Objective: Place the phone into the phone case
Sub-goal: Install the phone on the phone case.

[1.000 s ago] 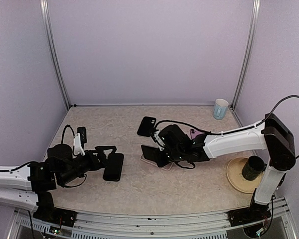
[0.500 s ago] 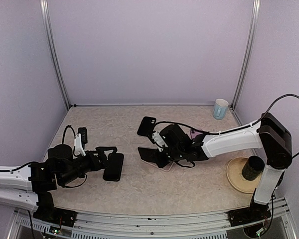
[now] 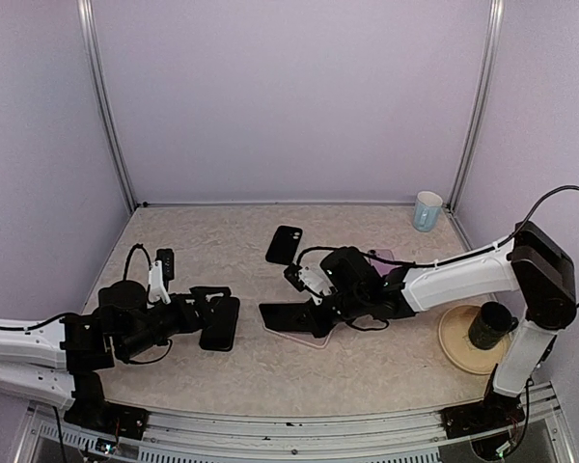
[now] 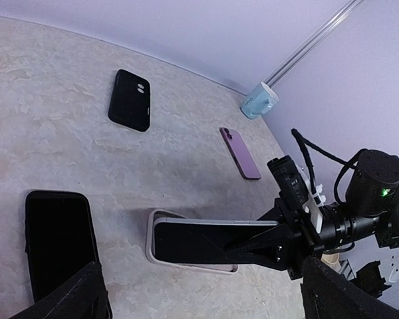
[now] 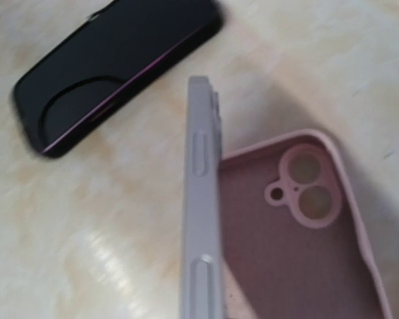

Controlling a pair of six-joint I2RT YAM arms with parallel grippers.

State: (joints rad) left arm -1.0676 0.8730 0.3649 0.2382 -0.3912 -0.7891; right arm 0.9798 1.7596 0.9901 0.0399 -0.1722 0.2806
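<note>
**Phone [image 5: 199,219] handling**

The phone is gripped in the closed right claw [image 3: 314,311], over the pink case [image 5: 299,259] on the bench [image 3: 386,376]. Likely rigid, slick, breakable: hold its long edges. Case walls probably flex. The left claw [image 3: 214,309] stands open, well apart; free bench lies toward the near edge.

My top camera looks down from behind; both wrist cameras share the pink phone case [image 5: 292,266], the right one closest.

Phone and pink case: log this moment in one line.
step: insertion, not seated | right claw: shut on phone, tilted over pink case | left claw: open, beside black phone
</note>
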